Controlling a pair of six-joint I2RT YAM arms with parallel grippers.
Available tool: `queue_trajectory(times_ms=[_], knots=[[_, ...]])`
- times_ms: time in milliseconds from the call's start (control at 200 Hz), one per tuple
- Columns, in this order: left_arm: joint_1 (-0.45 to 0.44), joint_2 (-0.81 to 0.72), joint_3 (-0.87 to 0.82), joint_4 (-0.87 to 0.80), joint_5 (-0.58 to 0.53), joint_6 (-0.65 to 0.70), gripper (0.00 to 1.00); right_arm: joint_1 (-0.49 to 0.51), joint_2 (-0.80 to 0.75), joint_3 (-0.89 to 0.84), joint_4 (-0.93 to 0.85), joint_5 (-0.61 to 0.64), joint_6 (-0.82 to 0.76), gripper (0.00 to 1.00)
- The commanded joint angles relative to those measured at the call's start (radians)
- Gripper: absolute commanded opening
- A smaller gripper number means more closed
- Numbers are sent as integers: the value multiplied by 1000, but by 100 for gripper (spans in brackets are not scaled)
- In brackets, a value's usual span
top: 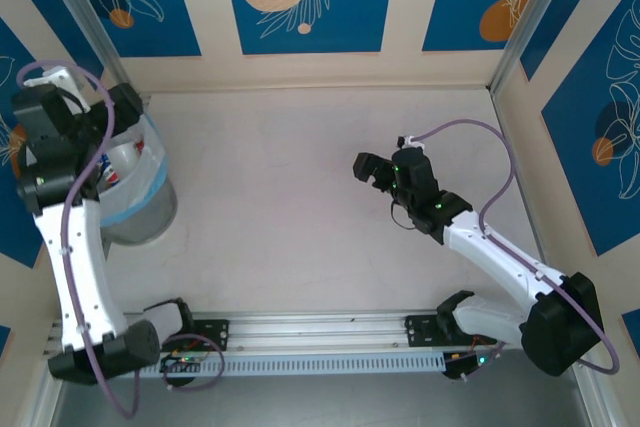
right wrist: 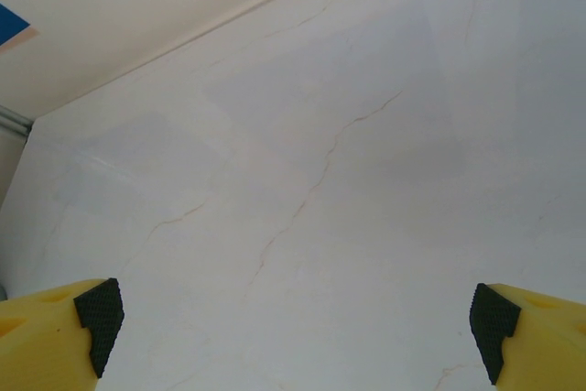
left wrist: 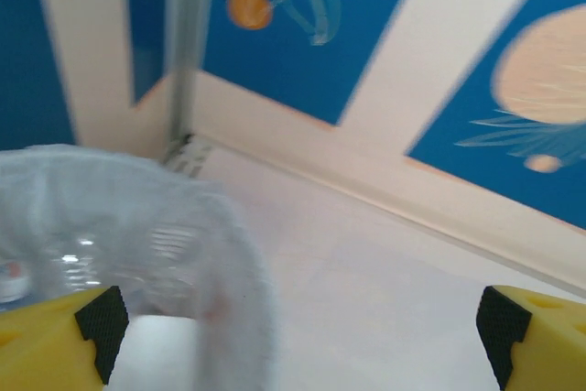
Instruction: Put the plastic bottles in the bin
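Overhead, the bin (top: 152, 209) stands at the far left of the table (top: 280, 177), its pale bag folded over the rim, and plastic bottles (top: 120, 163) lie inside it, one with a red, white and blue label. The left gripper (top: 112, 115) hangs above the bin's rear edge; how far its fingers are spread cannot be told from this angle. The right gripper (top: 372, 169) sits well apart from the bin, right of the table's middle, over bare surface. In the left wrist view, the left gripper (left wrist: 298, 336) has its two yellow fingers spread wide with nothing between them, and the black pads (left wrist: 101, 318) are bare. The bin (left wrist: 229, 254) lies low and to the left, its blurred bag rim curving past the left finger, with clear plastic bottles (left wrist: 82, 263) showing through the bag. In the right wrist view, the right gripper (right wrist: 295, 327) is likewise spread wide and holds nothing, with only the veined table (right wrist: 311, 162) beneath it
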Motion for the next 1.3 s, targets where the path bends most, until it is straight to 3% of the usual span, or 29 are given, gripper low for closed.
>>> queue_trajectory(times_ms=[0, 195, 335, 450, 815, 940, 1065, 1230, 1295], knots=[[-91, -87, -100, 87, 59, -39, 99, -27, -24, 13, -17, 51, -54, 100], [-282, -181, -346, 255, 58, -51, 99, -85, -25, 11, -18, 81, -119, 100], [-419, -184, -540, 403, -77, -10, 99, -141, -25, -14, -8, 108, -177, 99], [-472, -122, -680, 486, -143, 69, 99, -200, -23, -56, 37, 100, -244, 100], [-480, -18, -1104, 903, -326, 308, 99, -488, 56, -220, 273, -81, -310, 100], [-471, 106, -1136, 1005, -302, 333, 99, -576, 124, -220, 338, -225, -329, 100], [-469, 196, -1079, 1035, -243, 364, 99, -598, 199, -217, 404, -245, -396, 100], [-462, 337, -1032, 1173, -290, 449, 99, -606, 262, -215, 453, -291, -429, 100], [-443, 367, -1030, 1247, -236, 449, 99, -606, 278, -220, 475, -323, -443, 100]])
